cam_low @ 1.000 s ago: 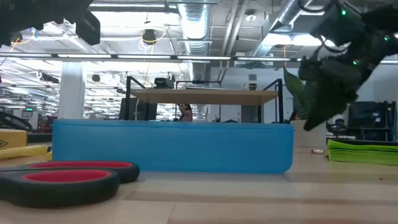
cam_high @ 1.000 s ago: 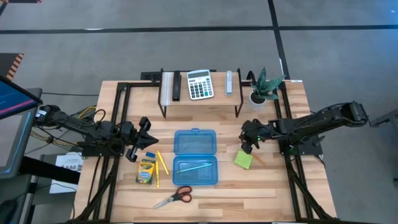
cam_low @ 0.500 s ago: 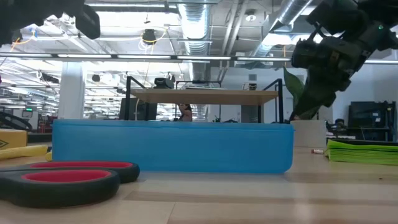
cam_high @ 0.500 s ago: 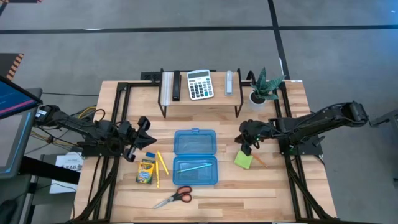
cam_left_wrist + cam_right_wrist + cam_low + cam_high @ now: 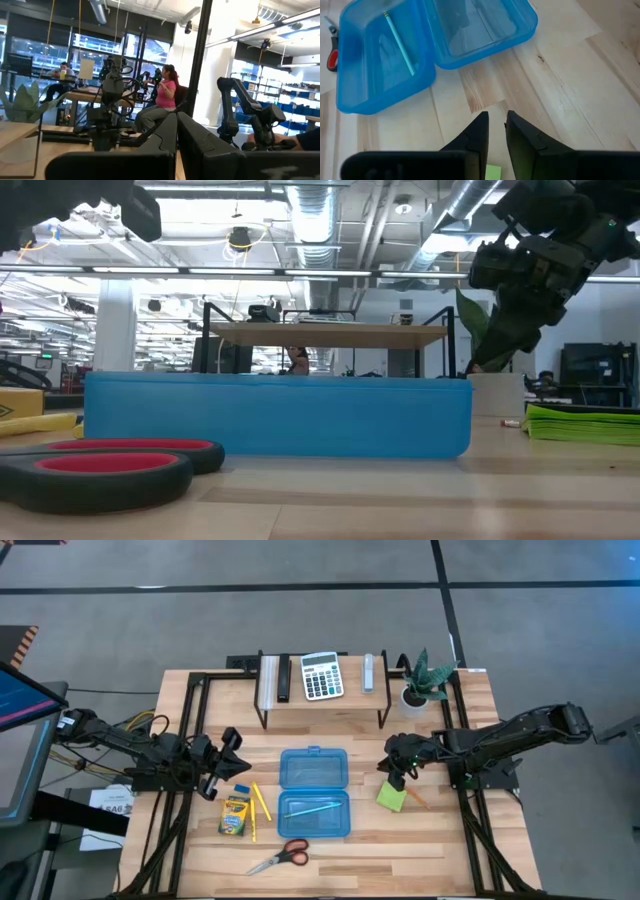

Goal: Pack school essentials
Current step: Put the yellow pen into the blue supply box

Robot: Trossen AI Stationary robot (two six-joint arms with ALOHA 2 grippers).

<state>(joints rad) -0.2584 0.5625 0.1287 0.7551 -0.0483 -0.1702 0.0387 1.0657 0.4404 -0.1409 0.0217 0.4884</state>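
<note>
Left gripper [image 5: 228, 762] hangs at mid-left of the high view, same spot as a second ago, fingers nearly together in its wrist view and holding nothing. Below it the blue eraser [image 5: 241, 789], crayon box [image 5: 234, 815], yellow pencils [image 5: 259, 804] and red-handled scissors [image 5: 283, 856] all lie unpacked on the wooden table [image 5: 440, 835]. Centre frame, the blue case [image 5: 314, 793] sits open with one thin teal pencil [image 5: 310, 808] inside, so packing has barely begun. Right gripper [image 5: 393, 771] has shifted slightly left and up off the lime sticky-note pad [image 5: 391, 797] within the last second, fingers close together, empty; the pad is unmoved, so I judge the pick not made. Top of frame: shelf with calculator [image 5: 321, 676], potted plant [image 5: 421, 680]. Room behind is an open lab with desks and a seated person [image 5: 159, 100].
</note>
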